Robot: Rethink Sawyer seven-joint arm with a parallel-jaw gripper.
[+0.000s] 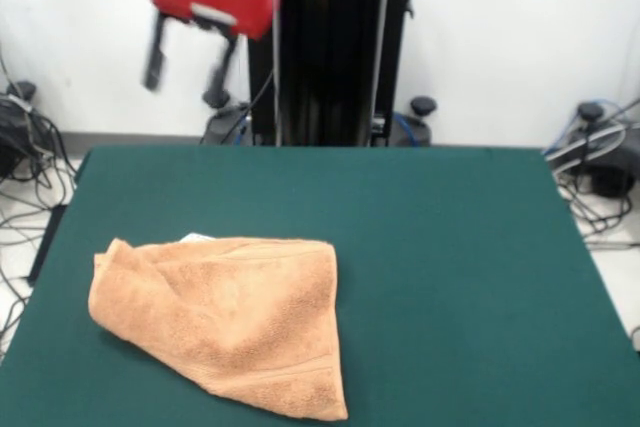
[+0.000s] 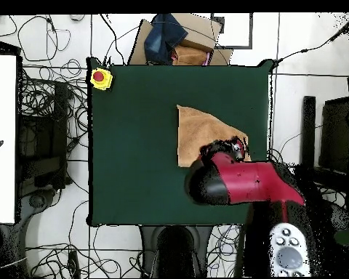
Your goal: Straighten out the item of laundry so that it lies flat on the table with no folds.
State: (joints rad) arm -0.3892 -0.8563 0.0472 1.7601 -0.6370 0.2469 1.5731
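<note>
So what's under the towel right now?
The towel lies folded over itself on the green table, with a whitish tag peeking out at its far edge. The layers beneath are covered.

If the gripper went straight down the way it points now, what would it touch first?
Probably the towel. The overhead view shows the gripper over the towel's edge nearest the robot; the front view shows it raised well above the table. It is near the edge, so it might meet bare table instead.
</note>
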